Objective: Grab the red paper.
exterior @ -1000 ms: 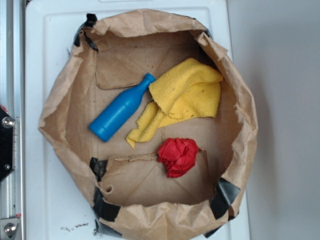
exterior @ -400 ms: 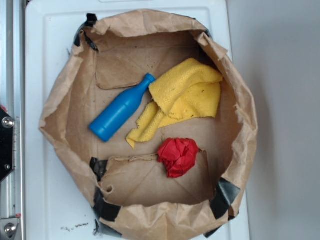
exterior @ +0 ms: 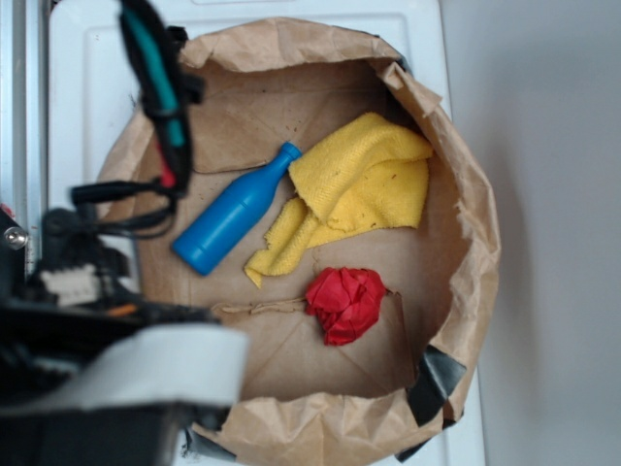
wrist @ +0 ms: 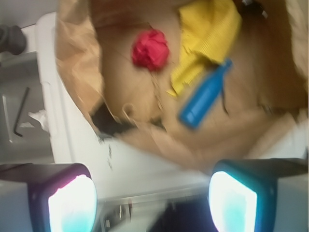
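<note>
Both fingers (wrist: 72,203) spread wide — holding nothing.

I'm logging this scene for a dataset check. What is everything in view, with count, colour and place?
red paper: one, bright red, crumpled, on the bag floor below the cloth
blue bottle: one, blue, lying on its side, left of the cloth
yellow cloth: one, yellow, rumpled, upper right of the bag floor
paper bag: one, brown, rolled open, black tape at the corners, holds all three
white tray: one, white, under the bag
tool: one, fingers apart, outside the bag's edge, empty
</note>
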`<state>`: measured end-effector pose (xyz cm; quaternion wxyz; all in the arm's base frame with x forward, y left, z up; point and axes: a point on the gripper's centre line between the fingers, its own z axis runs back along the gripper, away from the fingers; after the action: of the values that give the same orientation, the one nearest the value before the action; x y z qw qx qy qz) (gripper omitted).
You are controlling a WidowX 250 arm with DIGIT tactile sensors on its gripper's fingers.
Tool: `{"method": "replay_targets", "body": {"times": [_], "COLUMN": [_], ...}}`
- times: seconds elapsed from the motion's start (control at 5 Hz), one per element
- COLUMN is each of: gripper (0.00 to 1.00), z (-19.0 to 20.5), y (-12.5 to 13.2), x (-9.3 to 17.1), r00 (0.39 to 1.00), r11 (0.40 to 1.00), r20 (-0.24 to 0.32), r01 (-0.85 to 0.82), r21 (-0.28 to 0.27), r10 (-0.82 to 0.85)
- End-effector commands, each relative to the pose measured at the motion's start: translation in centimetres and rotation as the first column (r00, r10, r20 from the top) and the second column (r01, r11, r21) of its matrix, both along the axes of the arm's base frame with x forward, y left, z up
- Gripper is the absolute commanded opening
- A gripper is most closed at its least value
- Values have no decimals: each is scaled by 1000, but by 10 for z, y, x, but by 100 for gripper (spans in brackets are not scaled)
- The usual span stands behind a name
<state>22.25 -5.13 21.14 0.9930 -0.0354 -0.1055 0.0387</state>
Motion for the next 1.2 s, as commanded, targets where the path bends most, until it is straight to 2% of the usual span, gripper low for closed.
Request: {"method": "replay_targets", "body": {"times": [0.0,0.2,0.4,1.0], "gripper": [100,100,100,100], "z": [-13,-25,-31,-31], "y": [26,48,60,60], "x": [46,70,84,84], "r00": [989,994,999,999], "r11": [993,987,984,984], "r20": [123,94,51,51], "r01": [87,72,13,13], "r21": [-80,-145,-178,-178], "r10": [-77,-59,-4,-4]}}
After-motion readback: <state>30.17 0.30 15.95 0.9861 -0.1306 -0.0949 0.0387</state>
